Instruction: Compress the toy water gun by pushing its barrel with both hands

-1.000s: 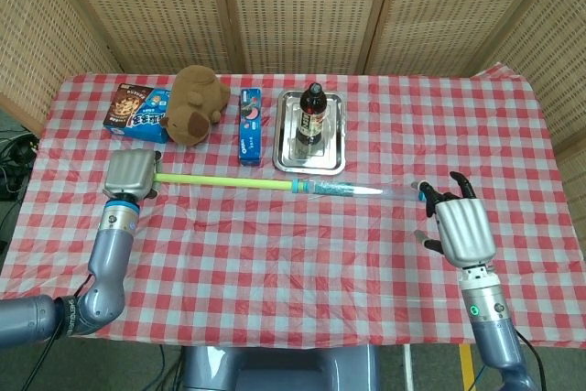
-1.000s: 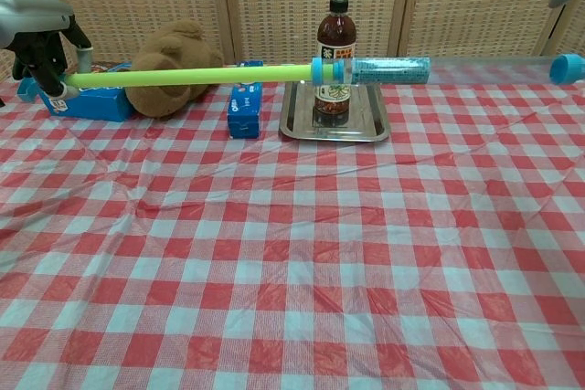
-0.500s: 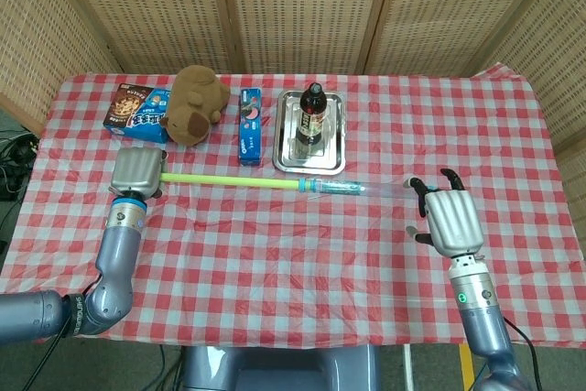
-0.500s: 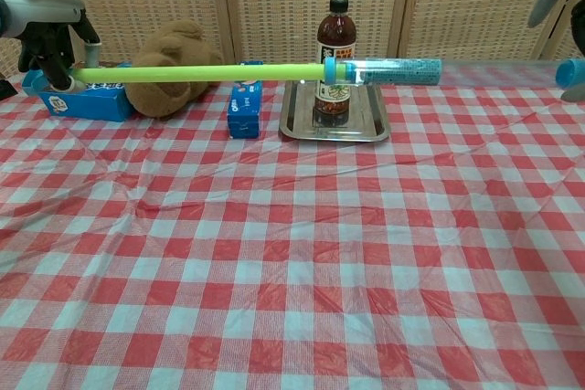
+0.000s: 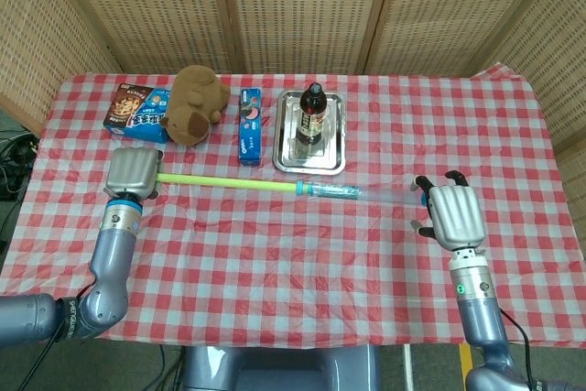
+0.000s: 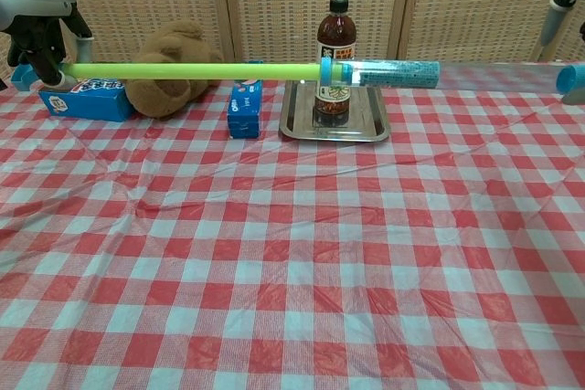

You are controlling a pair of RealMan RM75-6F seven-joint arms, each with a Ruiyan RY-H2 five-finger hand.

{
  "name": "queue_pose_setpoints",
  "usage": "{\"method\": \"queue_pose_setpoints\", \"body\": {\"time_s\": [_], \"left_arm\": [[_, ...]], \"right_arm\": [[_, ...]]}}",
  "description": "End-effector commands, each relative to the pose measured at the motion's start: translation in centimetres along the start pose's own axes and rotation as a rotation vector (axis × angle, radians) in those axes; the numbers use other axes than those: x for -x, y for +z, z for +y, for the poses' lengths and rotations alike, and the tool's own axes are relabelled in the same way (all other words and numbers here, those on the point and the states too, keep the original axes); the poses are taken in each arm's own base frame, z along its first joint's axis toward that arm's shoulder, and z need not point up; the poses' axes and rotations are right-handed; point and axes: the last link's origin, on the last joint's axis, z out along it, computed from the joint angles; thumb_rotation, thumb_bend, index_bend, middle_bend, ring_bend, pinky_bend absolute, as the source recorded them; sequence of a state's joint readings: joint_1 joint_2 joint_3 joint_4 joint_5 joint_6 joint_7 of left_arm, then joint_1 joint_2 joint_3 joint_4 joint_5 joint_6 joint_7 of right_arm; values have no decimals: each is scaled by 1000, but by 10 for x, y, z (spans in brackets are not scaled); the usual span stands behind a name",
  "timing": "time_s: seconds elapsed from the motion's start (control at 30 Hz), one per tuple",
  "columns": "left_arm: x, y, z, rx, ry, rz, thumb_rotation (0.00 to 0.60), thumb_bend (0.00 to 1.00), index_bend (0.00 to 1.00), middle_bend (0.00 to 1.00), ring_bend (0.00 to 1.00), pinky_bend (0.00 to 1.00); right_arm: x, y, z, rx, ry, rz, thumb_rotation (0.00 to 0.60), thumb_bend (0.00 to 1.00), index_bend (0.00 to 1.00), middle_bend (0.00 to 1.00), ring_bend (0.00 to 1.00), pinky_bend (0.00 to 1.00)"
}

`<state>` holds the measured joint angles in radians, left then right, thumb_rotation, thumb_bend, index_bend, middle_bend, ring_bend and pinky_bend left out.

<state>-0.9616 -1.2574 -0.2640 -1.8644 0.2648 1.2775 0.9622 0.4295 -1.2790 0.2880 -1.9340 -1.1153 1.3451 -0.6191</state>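
Note:
The toy water gun point(image 5: 275, 185) hangs level above the checked tablecloth. Its yellow-green rod point(image 6: 192, 70) runs from the left into a blue collar point(image 5: 303, 188), then into a clear barrel point(image 6: 393, 69) with a blue cap point(image 6: 570, 78) at the right end. My left hand point(image 5: 135, 174) grips the rod's left end, its fingers point(image 6: 41, 38) wrapped around it in the chest view. At the barrel's right end, my right hand point(image 5: 454, 213) holds the gun by the blue cap. In the chest view only part of the right hand point(image 6: 565, 5) shows at the frame's edge.
Behind the gun a dark bottle point(image 5: 312, 114) stands on a metal tray point(image 5: 333, 165). To its left are a blue biscuit pack point(image 5: 249, 125), a brown plush toy point(image 5: 195, 103) and a snack box point(image 5: 137, 112). Wicker screens close off the back.
Over the second the right hand came in to the left and the gun grew no shorter. In the last half second both hands eased slightly apart and the collar slid back left.

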Motion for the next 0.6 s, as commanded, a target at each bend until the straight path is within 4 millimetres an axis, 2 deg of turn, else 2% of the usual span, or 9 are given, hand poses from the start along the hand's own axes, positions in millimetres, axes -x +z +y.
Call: {"method": "queue_pose_setpoints", "body": {"time_s": [0.03, 0.3, 0.6], "left_arm": [[-1, -4, -2, 6, 1, 8, 600, 656, 702, 837, 711, 579], [-1, -8, -8, 6, -4, 12, 600, 656, 702, 837, 711, 579], [1, -9, -11, 8, -10, 8, 600, 657, 702, 837, 711, 579]], "right_arm": [[2, 0, 0, 0, -2, 4, 600, 198, 458, 893, 846, 302], [7, 2, 2, 17, -12, -5, 600, 202, 471, 896, 848, 302], [10, 5, 5, 37, -20, -8, 600, 218, 534, 936, 884, 308]]}}
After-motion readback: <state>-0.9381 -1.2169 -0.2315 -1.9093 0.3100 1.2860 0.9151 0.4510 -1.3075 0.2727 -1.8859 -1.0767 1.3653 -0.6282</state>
